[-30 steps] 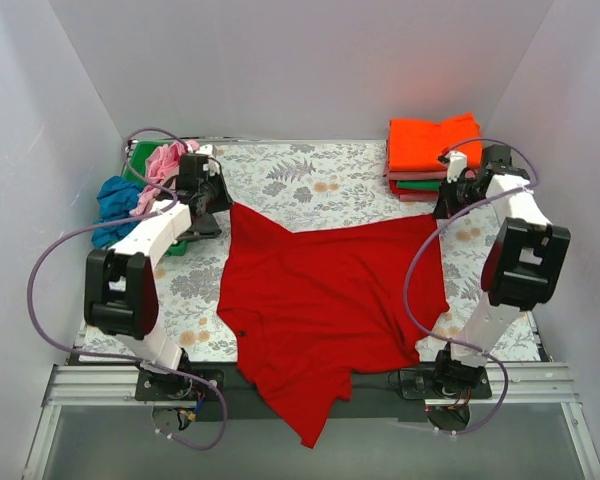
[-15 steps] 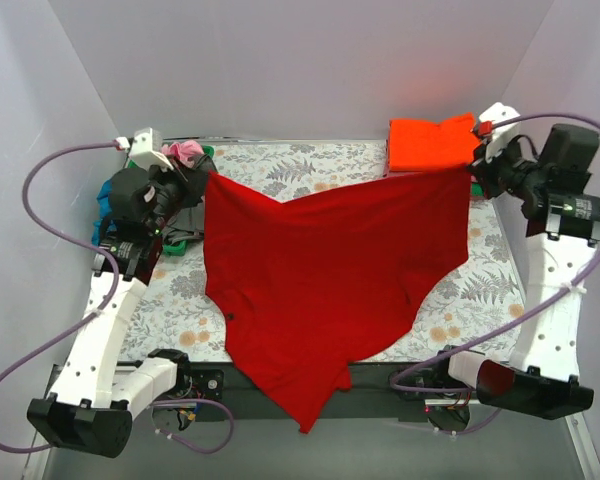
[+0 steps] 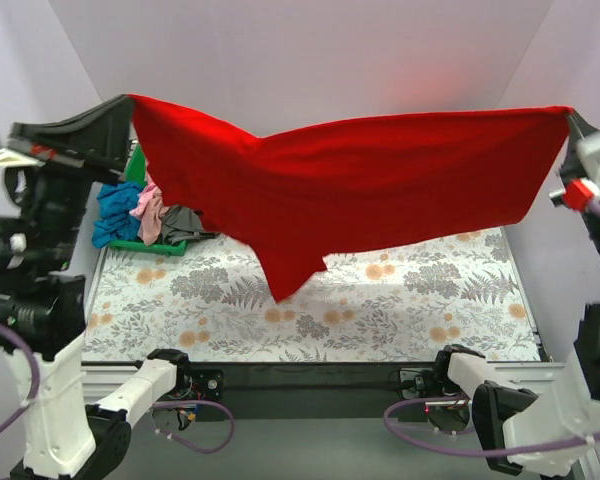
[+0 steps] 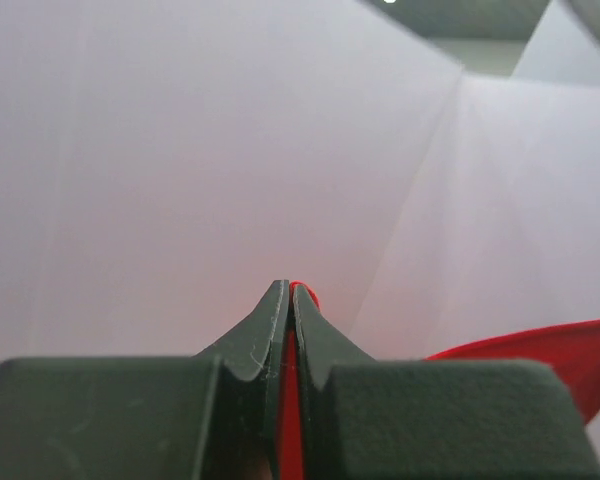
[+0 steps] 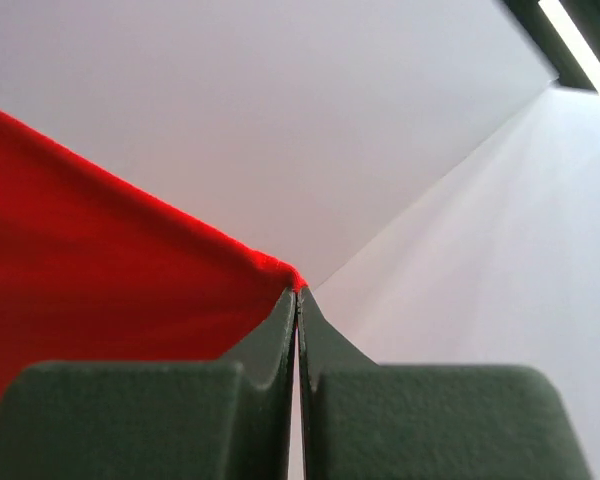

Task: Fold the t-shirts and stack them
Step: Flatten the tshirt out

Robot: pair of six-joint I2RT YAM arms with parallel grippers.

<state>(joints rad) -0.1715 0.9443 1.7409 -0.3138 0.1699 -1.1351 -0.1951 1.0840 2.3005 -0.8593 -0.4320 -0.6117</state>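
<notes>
The large red t-shirt (image 3: pixel 380 185) hangs stretched high over the table, with one point drooping at the middle left. My left gripper (image 3: pixel 130 101) is shut on its left corner and my right gripper (image 3: pixel 567 113) on its right corner. In the left wrist view the left gripper (image 4: pixel 290 291) pinches a strip of the red t-shirt (image 4: pixel 288 420) between its jaws. In the right wrist view the right gripper (image 5: pixel 298 292) pinches the very edge of the red t-shirt (image 5: pixel 100 260). Blue (image 3: pixel 110 212), pink (image 3: pixel 146 203) and grey (image 3: pixel 185 221) t-shirts lie crumpled at the left.
The crumpled shirts rest in a green tray (image 3: pixel 150 246) at the table's left edge. The floral tablecloth (image 3: pixel 400 310) covers the table under the hanging shirt. White walls close in on the left, back and right. The hanging shirt hides the far right corner.
Both arms have risen and spread apart, lifting the red t-shirt off the table until it hangs stretched in the air. The folded stack at the back right is now hidden behind it.
</notes>
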